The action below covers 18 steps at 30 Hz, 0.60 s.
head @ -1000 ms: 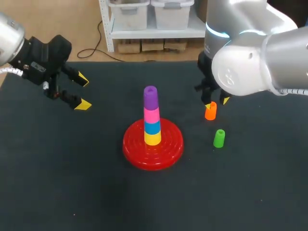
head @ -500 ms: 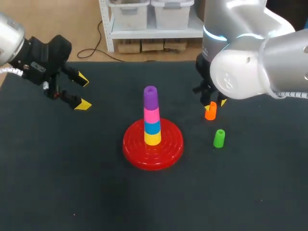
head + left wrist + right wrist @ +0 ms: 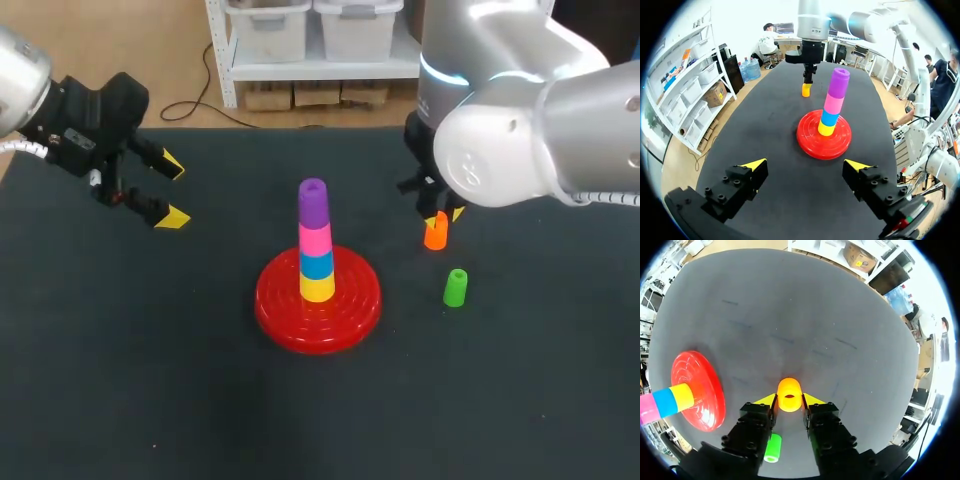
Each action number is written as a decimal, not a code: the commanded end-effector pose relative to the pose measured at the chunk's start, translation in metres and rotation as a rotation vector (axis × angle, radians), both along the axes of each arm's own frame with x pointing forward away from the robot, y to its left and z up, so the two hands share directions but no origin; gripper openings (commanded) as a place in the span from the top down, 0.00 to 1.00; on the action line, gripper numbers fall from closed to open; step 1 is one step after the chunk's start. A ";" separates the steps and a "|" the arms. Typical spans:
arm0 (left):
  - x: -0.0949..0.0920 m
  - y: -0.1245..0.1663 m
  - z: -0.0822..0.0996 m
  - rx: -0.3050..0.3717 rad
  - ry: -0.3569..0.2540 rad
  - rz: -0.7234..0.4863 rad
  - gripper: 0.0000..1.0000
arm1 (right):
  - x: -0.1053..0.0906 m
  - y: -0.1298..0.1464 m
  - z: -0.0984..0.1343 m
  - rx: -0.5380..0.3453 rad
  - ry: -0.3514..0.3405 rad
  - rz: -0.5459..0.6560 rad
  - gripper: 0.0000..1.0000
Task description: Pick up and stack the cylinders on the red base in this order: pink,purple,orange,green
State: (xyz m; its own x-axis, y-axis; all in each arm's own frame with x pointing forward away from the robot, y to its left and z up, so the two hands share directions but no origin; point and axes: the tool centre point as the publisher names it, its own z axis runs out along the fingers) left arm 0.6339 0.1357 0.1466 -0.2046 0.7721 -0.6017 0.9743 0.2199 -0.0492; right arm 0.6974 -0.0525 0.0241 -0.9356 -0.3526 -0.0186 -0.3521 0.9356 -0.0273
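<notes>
The red base (image 3: 318, 298) sits mid-table with a stack on its peg: yellow, blue, pink (image 3: 315, 240) and purple (image 3: 313, 202) on top. To its right the orange cylinder (image 3: 436, 233) stands upright on the mat, and my right gripper (image 3: 438, 215) comes down over it. In the right wrist view the yellow tips press the orange cylinder (image 3: 789, 395) from both sides, gripper (image 3: 789, 399) shut on it. The green cylinder (image 3: 455, 287) stands just in front of it. My left gripper (image 3: 172, 191) hangs open and empty at the far left, its fingers (image 3: 754, 165) wide apart.
The black mat (image 3: 150, 380) covers the whole table. The green cylinder (image 3: 772, 448) lies close under my right gripper's body. The stack (image 3: 832, 107) stands between the two arms.
My right gripper's fingers have drawn in onto the orange cylinder and the arm shifted slightly left. The left arm and the stack have not moved.
</notes>
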 end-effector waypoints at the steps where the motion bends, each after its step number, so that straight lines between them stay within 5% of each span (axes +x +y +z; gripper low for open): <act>1: 0.000 0.000 0.000 0.003 0.002 0.000 0.00 | -0.002 0.001 0.003 0.004 -0.005 -0.002 1.00; 7: 0.000 0.000 0.000 0.003 0.002 0.000 0.00 | -0.004 0.014 0.049 -0.005 -0.038 0.046 1.00; 18: 0.000 0.000 0.000 0.003 0.002 0.000 0.00 | -0.035 0.060 0.176 0.059 -0.082 0.209 1.00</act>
